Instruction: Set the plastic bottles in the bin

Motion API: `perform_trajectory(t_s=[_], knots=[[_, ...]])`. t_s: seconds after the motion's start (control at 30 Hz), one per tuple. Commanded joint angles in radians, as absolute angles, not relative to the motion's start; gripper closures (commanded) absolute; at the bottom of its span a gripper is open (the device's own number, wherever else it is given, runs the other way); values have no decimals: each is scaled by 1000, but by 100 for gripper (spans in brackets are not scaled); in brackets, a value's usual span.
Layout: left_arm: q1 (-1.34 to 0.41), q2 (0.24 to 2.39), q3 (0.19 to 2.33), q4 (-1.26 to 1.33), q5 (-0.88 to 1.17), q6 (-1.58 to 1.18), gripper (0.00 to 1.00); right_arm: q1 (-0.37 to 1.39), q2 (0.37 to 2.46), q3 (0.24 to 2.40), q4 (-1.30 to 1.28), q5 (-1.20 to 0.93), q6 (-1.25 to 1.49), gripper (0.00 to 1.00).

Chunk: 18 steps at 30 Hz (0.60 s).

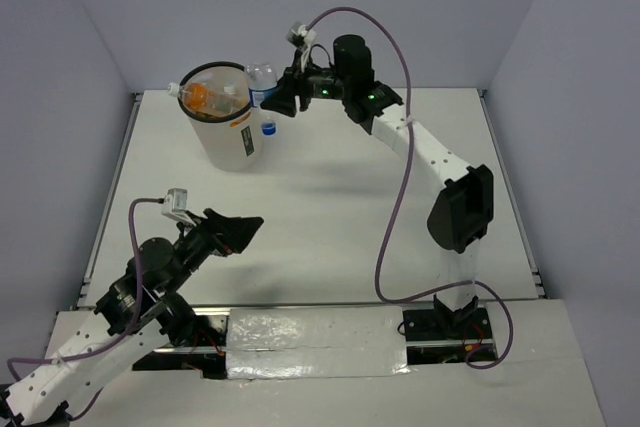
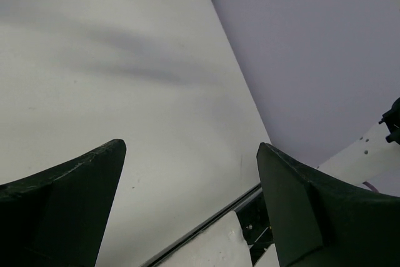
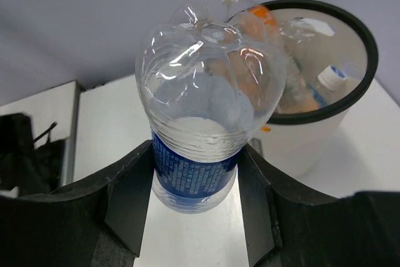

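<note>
One bottle in transit: carry-to-bin step.
Item: blue-label bottle (image 3: 203, 117), clamped at its waist by the right end effector (image 1: 283, 97) and raised just beside the rim of the bin (image 1: 222, 155), near the far-left corner of the desk (image 1: 330, 217). The right arm reaches forward and left. Next move, by judgement: shift over the opening, then let go. Also listed: blue cap of the held bottle, pointing down beside the bin; left end effector (image 1: 240, 232) released, empty, near-left corner.

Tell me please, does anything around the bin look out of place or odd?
One orange-filled bottle lies slanted in the bin, its white cap poking over the black rim. A blue-capped bottle is held upside down outside, close beside the bin. Nothing looks spilled or broken.
</note>
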<state>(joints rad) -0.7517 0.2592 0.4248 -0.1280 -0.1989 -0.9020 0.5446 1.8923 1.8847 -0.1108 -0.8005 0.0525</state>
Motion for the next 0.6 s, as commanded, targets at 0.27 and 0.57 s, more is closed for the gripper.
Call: perform_trajectory(t_s=[0.27,0.57], knots=[[-758,206,502,-437,-313,-951,1,634,2187,2351,75,-471,110,80],[-758,163,479,-431,-324,-966,1,693,2229,2298,212,-228,37,71]])
